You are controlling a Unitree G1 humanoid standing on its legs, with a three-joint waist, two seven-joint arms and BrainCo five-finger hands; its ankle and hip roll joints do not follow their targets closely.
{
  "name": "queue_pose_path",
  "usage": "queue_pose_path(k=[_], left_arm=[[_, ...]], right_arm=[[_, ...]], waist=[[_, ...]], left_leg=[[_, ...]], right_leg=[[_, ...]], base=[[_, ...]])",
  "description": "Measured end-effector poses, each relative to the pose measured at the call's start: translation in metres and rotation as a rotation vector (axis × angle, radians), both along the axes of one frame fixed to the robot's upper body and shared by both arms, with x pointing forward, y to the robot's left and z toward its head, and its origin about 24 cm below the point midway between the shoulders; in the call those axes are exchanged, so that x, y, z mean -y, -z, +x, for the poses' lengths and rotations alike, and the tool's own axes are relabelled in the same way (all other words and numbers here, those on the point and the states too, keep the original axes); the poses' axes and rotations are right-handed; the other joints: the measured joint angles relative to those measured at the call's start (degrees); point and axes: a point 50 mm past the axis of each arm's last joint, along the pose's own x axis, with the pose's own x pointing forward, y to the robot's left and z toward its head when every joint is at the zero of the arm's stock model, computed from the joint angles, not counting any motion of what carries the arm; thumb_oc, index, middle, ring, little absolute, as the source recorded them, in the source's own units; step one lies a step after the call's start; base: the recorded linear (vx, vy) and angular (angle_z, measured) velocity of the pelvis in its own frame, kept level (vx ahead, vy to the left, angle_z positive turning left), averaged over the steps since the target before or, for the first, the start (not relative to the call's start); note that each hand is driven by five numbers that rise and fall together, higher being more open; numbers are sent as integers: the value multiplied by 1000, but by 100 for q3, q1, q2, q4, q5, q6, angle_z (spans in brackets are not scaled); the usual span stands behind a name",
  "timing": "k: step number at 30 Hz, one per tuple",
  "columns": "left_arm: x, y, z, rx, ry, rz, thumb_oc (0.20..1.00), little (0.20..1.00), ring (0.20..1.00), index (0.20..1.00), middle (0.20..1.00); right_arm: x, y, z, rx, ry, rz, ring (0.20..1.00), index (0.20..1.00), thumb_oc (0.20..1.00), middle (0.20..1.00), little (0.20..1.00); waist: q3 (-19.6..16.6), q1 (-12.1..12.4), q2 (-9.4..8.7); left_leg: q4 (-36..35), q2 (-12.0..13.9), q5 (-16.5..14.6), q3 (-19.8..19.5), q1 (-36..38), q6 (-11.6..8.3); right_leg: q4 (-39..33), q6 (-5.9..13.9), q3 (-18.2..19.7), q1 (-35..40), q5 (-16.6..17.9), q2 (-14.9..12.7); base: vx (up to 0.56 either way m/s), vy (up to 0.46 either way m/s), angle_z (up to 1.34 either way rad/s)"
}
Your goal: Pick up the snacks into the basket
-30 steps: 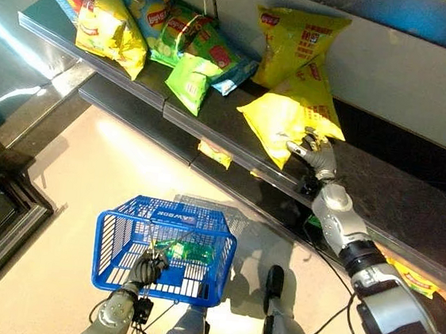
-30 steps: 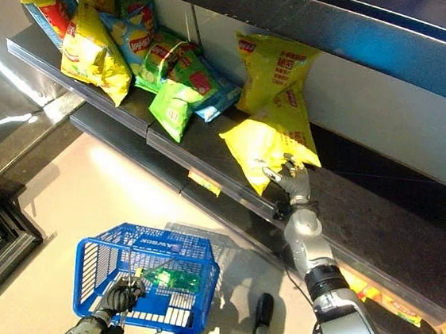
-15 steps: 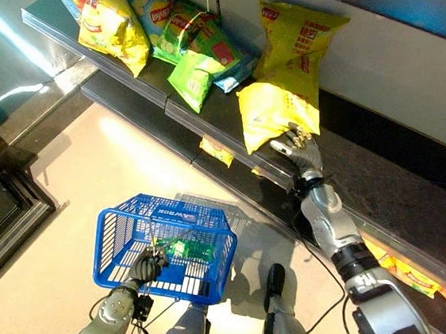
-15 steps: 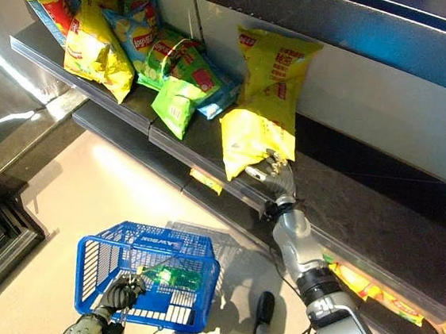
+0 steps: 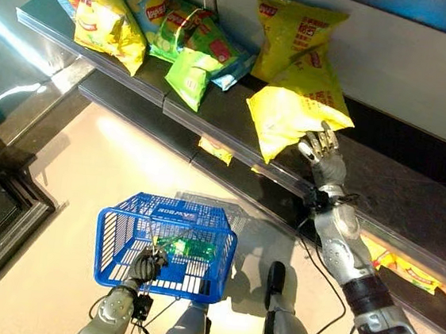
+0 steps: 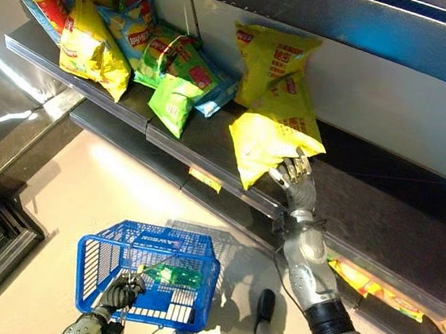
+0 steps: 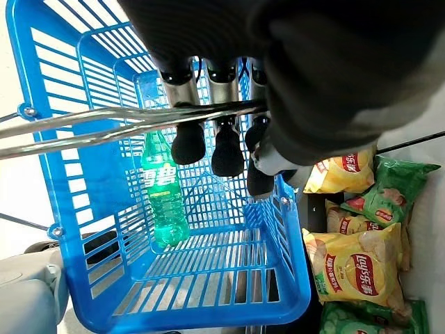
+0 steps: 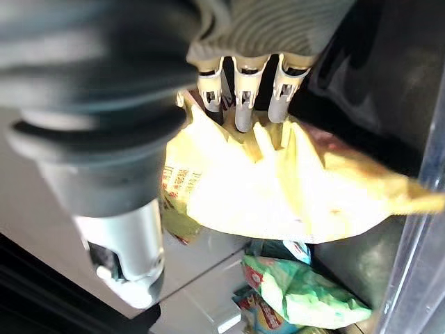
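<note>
Take the dark shelf (image 5: 212,114) as your reference. Your right hand (image 5: 324,155) is up at its front part, against the near edge of a yellow snack bag (image 5: 292,114) that lies tilted on the shelf with one corner hanging over the front lip. In the right wrist view the fingers (image 8: 240,104) run straight into the crumpled top of that bag (image 8: 278,188) and their tips are buried in the folds, while the thumb (image 8: 125,243) stands apart on the other side, so you cannot tell from these views whether the hand has actually pinched the bag or is only pressing on it.

A second yellow bag (image 5: 293,31) leans upright against the shelf's back wall, right behind the first one and touching it. Further along the shelf, away from your right hand, lies a bright green bag (image 5: 186,79), beside it a cluster of darker green and blue bags (image 5: 196,40), and at the far end another yellow bag (image 5: 107,19).

Below the shelf, over the pale floor (image 5: 85,184), your left hand (image 5: 147,267) has its fingers curled round the wire handle (image 7: 125,122) of the blue basket (image 5: 121,228) and carries it. A green bottle (image 7: 163,188) lies on the basket's bottom. None of the snack bags is in the basket. Under the shelf, more snack packs (image 5: 403,274) sit on a lower level near your right arm.
</note>
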Motion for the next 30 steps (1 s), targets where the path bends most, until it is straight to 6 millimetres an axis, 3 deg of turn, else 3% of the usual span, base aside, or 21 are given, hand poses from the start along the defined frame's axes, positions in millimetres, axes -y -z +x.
queue_pose_path(k=[14, 30], left_arm=[[3, 2, -1, -3, -4, -13, 200, 200, 200, 200, 200], [4, 2, -1, -1, -5, -16, 200, 200, 200, 200, 200]], right_arm=[[0, 47, -16, -107, -26, 196, 1000, 1000, 1000, 1000, 1000], [8, 44, -24, -69, 1, 220, 1000, 1000, 1000, 1000, 1000]], waist=[[7, -132, -10], [35, -149, -57]], left_leg=[[-55, 20, 3, 133, 60, 6], [-97, 36, 2, 152, 96, 7]], right_leg=[[-3, 14, 124, -24, 11, 34], [-7, 14, 143, -13, 11, 49]], base=[[-1, 5, -4], [0, 0, 0]])
